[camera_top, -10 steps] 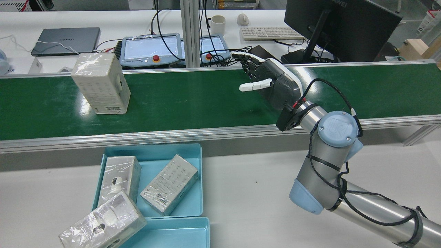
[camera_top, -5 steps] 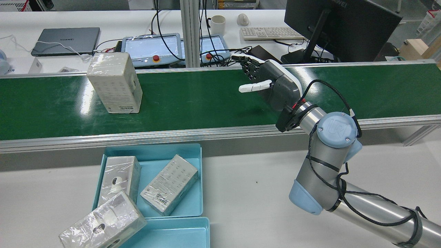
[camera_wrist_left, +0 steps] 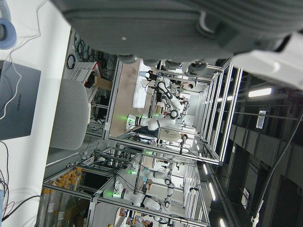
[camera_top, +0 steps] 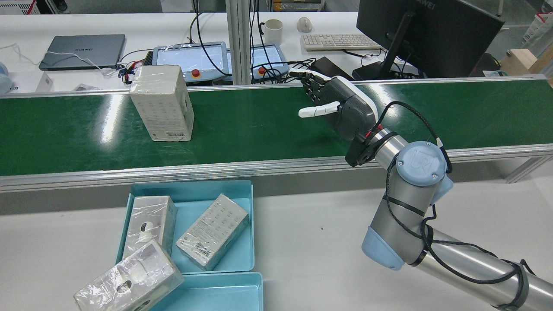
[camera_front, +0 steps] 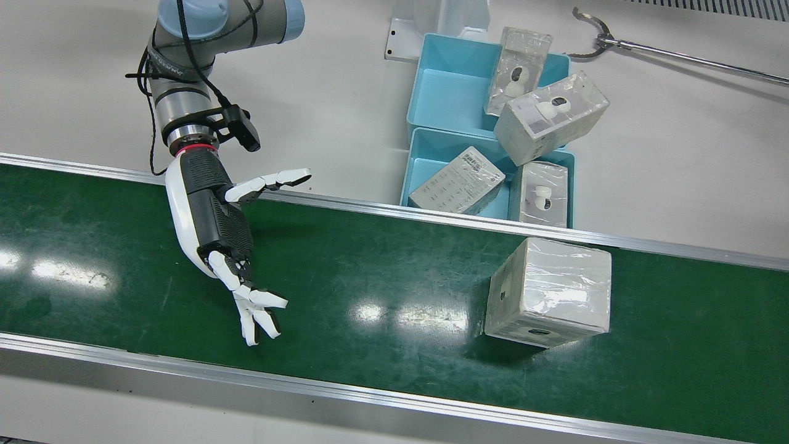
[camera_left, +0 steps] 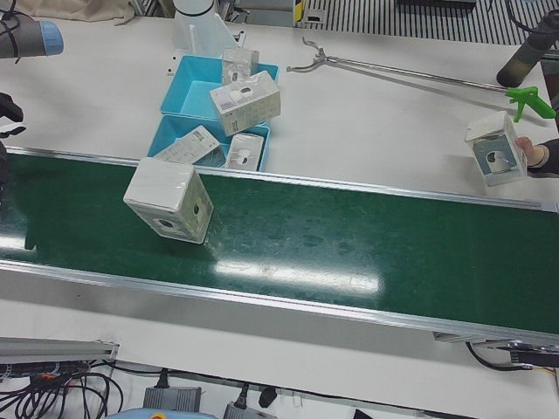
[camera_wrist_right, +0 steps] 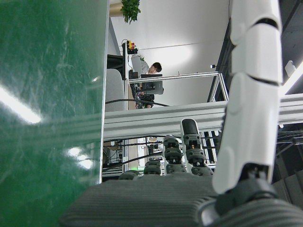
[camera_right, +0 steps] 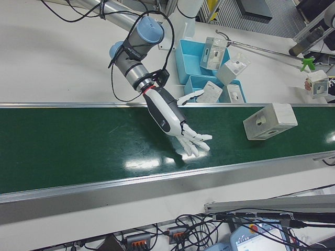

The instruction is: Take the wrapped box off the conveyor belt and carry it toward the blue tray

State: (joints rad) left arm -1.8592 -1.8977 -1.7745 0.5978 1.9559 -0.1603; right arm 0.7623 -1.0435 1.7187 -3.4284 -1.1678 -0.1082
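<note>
Nothing picked yet: the wrapped box stands on the conveyor belt, well apart from the right hand, fingers spread, empty; blue tray waits.

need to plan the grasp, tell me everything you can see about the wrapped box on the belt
The wrapped box is a pale grey-white carton sealed in glossy clear film that wrinkles and catches glare. It stands upright on one end on the green conveyor belt, nothing else touching it. One side carries rows of small printed marks with a label near the base, seen in the rear view; another shows a small dark round spot. The open right hand waits apart from it, over the belt.
</note>
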